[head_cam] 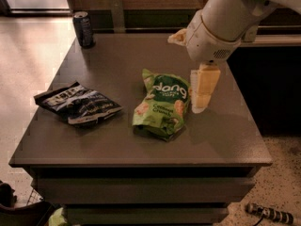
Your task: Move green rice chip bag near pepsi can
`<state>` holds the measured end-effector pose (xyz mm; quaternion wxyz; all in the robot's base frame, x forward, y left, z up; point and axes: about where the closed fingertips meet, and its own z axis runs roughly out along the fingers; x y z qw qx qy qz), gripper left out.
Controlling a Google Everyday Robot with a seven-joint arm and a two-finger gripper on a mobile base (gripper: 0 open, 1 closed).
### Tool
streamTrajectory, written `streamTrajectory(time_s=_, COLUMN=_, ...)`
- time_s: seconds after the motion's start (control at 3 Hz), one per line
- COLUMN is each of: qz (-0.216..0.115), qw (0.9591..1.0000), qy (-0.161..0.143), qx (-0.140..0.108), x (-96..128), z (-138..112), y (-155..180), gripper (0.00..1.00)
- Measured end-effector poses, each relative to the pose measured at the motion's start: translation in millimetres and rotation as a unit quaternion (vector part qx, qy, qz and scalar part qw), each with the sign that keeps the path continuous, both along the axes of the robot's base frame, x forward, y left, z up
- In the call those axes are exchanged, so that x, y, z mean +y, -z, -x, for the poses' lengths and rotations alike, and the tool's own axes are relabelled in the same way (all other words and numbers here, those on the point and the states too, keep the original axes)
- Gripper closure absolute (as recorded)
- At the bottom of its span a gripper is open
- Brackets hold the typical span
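Hovering the gripper (pixel 203 91) just beside the right edge of the green rice chip bag (pixel 162 105).

Reaching in from the upper right with the white arm (pixel 225 18) and pointing the pale gripper down over the dark table (pixel 225 135), near its right side. Fully open, though cannot tell whether touching the bag; gripping nothing that shows. Showing the green rice chip bag lying flat and crinkled near the middle of the table, lettering up. Showing the pepsi can (pixel 83 29) upright at the far left corner, well apart from the bag. Showing also a black-and-white chip bag (pixel 77 103) flat toward the left edge, apart from the green one.
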<state>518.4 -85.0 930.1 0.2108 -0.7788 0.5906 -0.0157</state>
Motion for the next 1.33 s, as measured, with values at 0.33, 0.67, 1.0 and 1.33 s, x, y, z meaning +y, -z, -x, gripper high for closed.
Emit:
streamTrajectory(time_s=0.33, qz=0.0, qw=1.0, qy=0.0, qx=0.0, x=0, z=0, y=0, gripper=0.0)
streamTrajectory(time_s=0.67, qz=-0.013, qw=0.9992, qy=-0.027, qx=0.026, x=25, z=0, y=34, gripper=0.0)
streamTrajectory(time_s=1.0, qz=-0.025, qw=0.9966, qy=-0.053, qx=0.057, x=48, z=7, y=71, gripper=0.0)
streamTrajectory(time_s=1.33, qz=-0.018, qw=0.9929, qy=-0.078, qx=0.087, x=63, z=18, y=96, gripper=0.0)
